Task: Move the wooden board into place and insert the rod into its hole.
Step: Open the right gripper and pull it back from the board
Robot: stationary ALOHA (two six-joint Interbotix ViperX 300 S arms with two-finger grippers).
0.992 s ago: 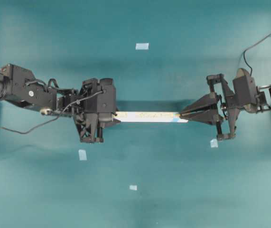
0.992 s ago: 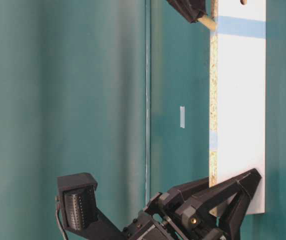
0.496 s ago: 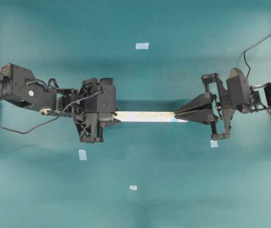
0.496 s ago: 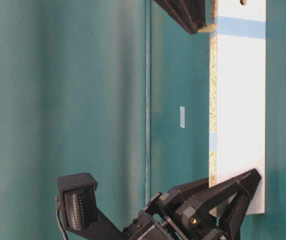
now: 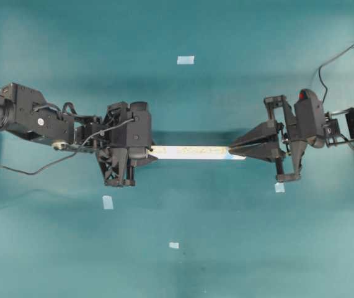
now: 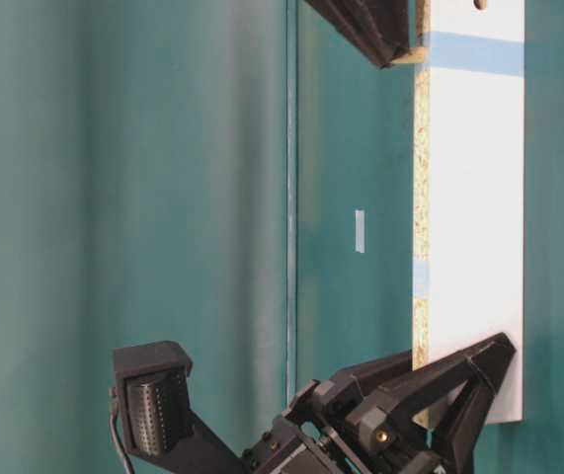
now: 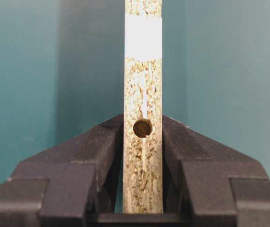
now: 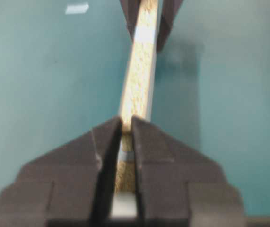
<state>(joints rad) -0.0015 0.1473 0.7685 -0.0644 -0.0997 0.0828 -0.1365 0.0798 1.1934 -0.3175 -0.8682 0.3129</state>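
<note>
Two grippers at the ends of one wooden board

The left gripper pinches the board's end, on edge above the green table. The right gripper, nearly closed, holds the rod against the board's speckled edge (no writing shows). Blue tape squares lie around.

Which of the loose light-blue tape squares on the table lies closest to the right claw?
The small light-blue tape square just below the right claw in the overhead view, almost under its frame. The other three lie well away, mid-table or toward the left.
</note>
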